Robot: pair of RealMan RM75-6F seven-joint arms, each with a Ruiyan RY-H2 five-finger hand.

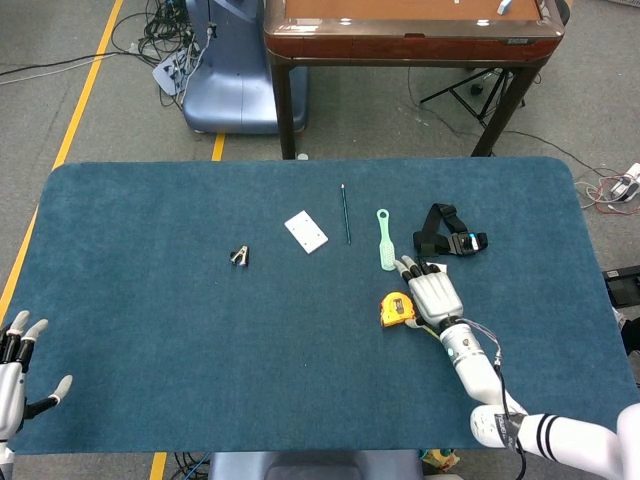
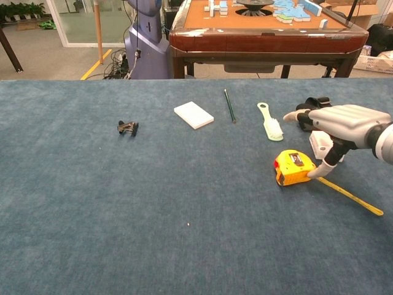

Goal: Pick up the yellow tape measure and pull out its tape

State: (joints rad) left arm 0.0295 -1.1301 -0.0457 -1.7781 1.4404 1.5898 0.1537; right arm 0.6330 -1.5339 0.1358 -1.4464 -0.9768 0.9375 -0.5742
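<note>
Yellow tape measure lies on bench, right of centre, not yet lifted; wrist strap trails right. Right hand hovers just above-right, fingers spread, thumb touching case. Left hand spread, near-left edge. Grasp, lift, pull remain.

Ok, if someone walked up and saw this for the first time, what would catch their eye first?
Probably the yellow tape measure on the blue table, its wrist strap trailing out to its right. The right hand hovers just beside it, thumb at its case, not yet gripping it. The left hand sits open at the table's near left corner.
</note>
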